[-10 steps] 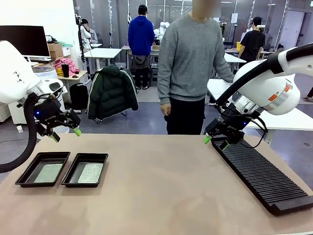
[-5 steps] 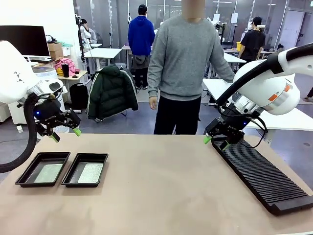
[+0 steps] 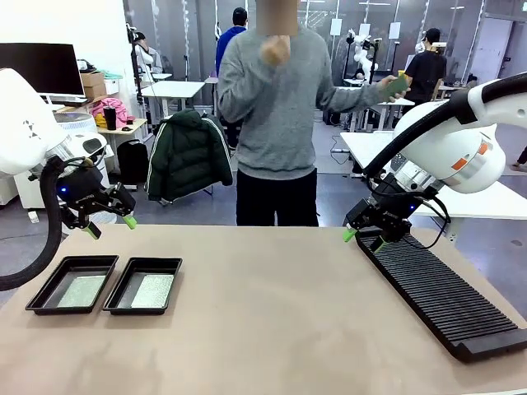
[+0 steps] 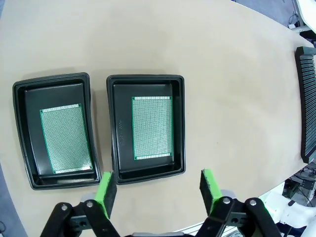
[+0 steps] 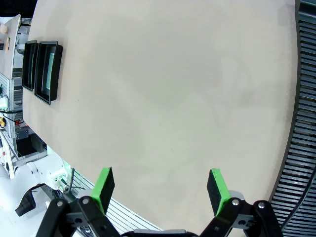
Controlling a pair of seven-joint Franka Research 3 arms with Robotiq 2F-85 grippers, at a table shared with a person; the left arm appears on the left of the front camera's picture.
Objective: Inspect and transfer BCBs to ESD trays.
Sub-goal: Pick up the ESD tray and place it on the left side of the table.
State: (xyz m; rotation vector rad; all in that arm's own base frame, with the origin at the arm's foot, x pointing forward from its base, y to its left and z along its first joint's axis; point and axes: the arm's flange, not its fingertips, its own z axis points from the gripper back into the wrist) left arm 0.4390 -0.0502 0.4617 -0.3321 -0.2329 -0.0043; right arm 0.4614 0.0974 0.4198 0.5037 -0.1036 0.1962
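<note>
Two black ESD trays lie side by side at the table's near left, the left tray [image 3: 74, 261] and the right tray [image 3: 153, 263]. Each holds one flat green PCB, one [image 3: 81, 290] in the left and one [image 3: 153, 290] in the right. In the left wrist view the trays [image 4: 52, 80] [image 4: 145, 78] and their boards [image 4: 65, 139] [image 4: 152, 127] show from above. My left gripper [image 3: 110, 226] [image 4: 158, 190] hangs open and empty above them. My right gripper [image 3: 365, 239] [image 5: 160, 190] is open and empty over the rack's far end. The person's outstretched hand holds a small green thing [image 3: 398, 85].
A long black ribbed rack [image 3: 440, 295] [image 5: 301, 123] runs along the table's right side. The person in a grey sweater [image 3: 276, 107] stands at the far edge, both hands raised. Bare tabletop [image 3: 272, 313] spans the middle between trays and rack.
The person has stepped to the picture's left and raised both hands, one now stretched out with a green thing in it. Neither arm has moved.
</note>
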